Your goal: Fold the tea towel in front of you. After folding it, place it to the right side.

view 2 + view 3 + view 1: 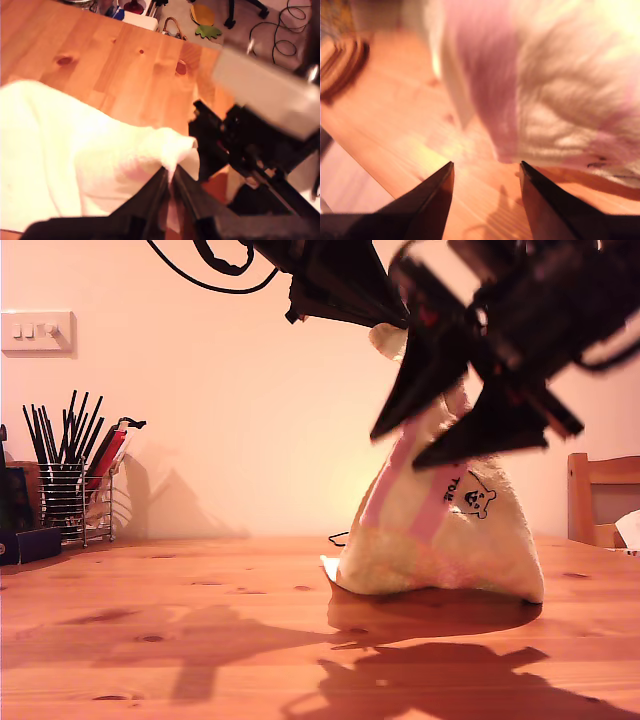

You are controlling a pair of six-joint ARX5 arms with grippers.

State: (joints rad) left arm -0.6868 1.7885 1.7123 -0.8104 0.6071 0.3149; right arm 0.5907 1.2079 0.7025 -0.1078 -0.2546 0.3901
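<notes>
In the exterior view my second gripper (pixel 470 415), blurred and closest, hung spread before the tea towel (pixel 440 540), draped tall with its hem on the table (pixel 150 620). In the first wrist view my first gripper (pixel 171 174) pinched its peak. The second wrist view showed cloth just beyond those parted jaws.

My second claw (pixel 486 164): black, sharply tapered fingers (pixel 432 205)

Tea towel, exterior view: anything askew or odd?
Yes. The tea towel is hauled up into a tall tent, its lower edge bunched on the table, rather than lying flat. My first gripper pinches one corner of it; my second gripper is open beside the cloth, holding nothing. No spill or damage shows.
</notes>
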